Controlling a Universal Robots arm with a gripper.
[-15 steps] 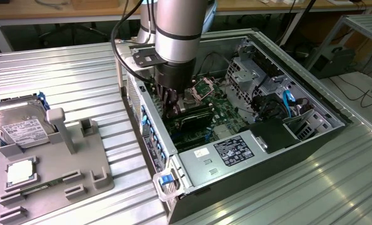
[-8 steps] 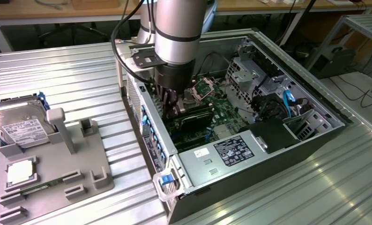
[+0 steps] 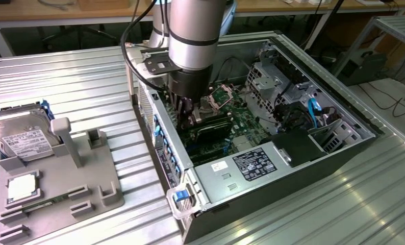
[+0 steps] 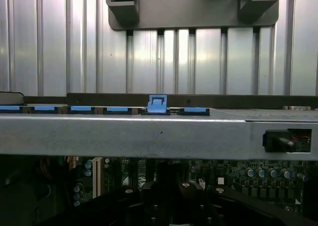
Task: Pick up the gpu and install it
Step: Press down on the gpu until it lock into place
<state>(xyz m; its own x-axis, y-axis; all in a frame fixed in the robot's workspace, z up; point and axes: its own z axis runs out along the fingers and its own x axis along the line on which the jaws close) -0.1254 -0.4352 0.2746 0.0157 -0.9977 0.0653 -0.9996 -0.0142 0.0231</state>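
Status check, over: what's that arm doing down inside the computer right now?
Gripper down inside the open computer case, fingers shut. GPU at the fingers, low over the motherboard; grip itself not clear. Hard drive sits on the grey holder, out of the way.

A ribbed metal worktop (image 3: 86,81) carries an open computer case (image 3: 338,117) lying on its side. Just beside the case sits a grey holder tray (image 3: 86,189).
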